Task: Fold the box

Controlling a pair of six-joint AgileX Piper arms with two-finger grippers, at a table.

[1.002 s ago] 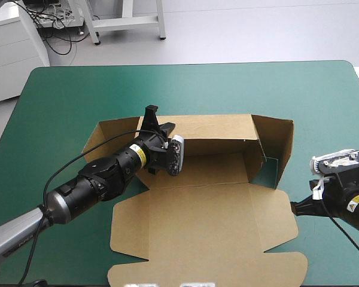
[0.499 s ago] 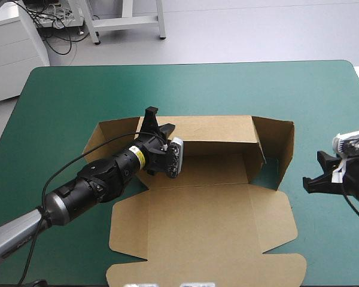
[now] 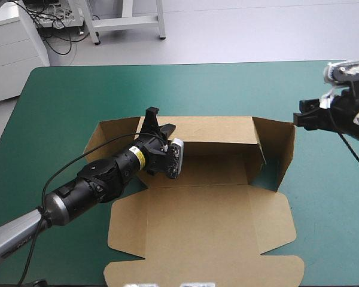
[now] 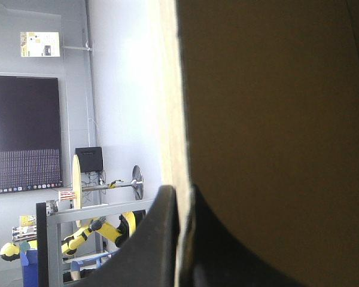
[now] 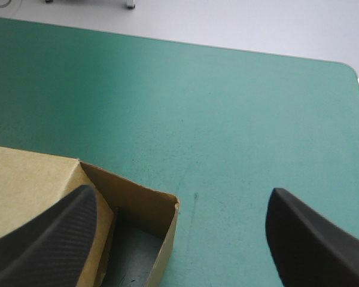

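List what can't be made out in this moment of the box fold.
- High view: the picture's bottom edge cuts off the lid of the box.
- High view: the left arm covers the box floor's left part.
- Left wrist view: board clamped in the shut left jaws fills the view's right half, hiding the rest of the box.
- Right wrist view: only one box corner shows between the open right jaws.

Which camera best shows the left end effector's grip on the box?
Left wrist view: the left end effector is shut on the box edge. High view shows where on the wall, not the pinch. Right wrist view shows only the box's right corner.
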